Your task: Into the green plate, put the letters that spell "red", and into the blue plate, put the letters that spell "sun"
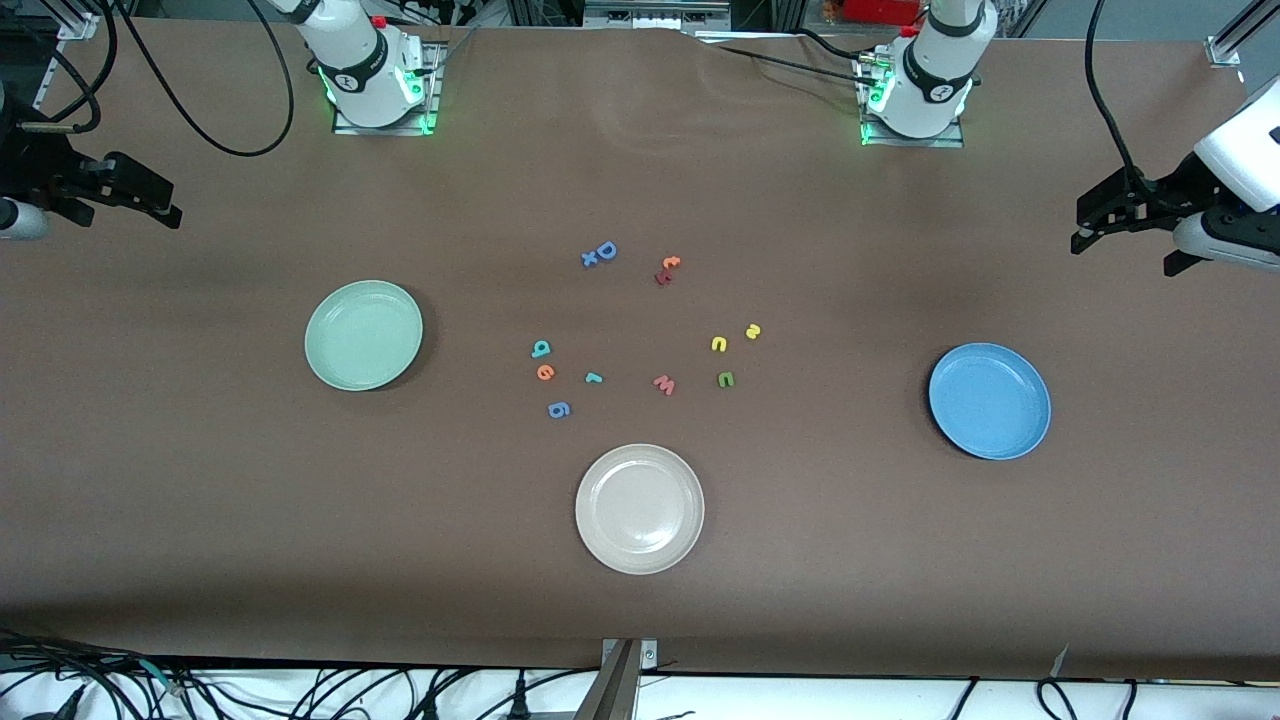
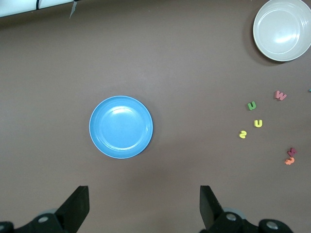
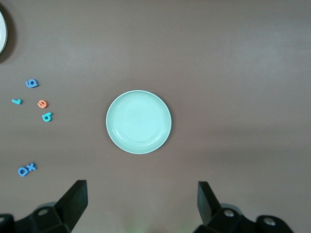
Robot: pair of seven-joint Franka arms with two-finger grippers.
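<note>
The green plate (image 1: 363, 335) (image 3: 139, 122) lies toward the right arm's end, the blue plate (image 1: 989, 400) (image 2: 121, 126) toward the left arm's end, both empty. Between them lie the teal "d" (image 1: 541, 348) (image 3: 47, 116), orange "e" (image 1: 545, 372) (image 3: 43, 104) and teal "r" (image 1: 594, 378) (image 3: 17, 101), and nearer the blue plate the yellow "s" (image 1: 753, 331) (image 2: 243, 134), yellow "u" (image 1: 719, 344) (image 2: 258, 123) and green "n" (image 1: 726, 379) (image 2: 251, 105). My left gripper (image 1: 1125, 240) (image 2: 144, 204) and right gripper (image 1: 120, 205) (image 3: 142, 201) hang open and empty at the table's ends.
A cream-white plate (image 1: 639, 508) (image 2: 282, 29) sits nearest the front camera. A red "w" (image 1: 664, 384), a blue "g"-like letter (image 1: 559, 409), a blue "D" with an "x" (image 1: 600, 254) and orange-red letters (image 1: 667, 270) lie among the others.
</note>
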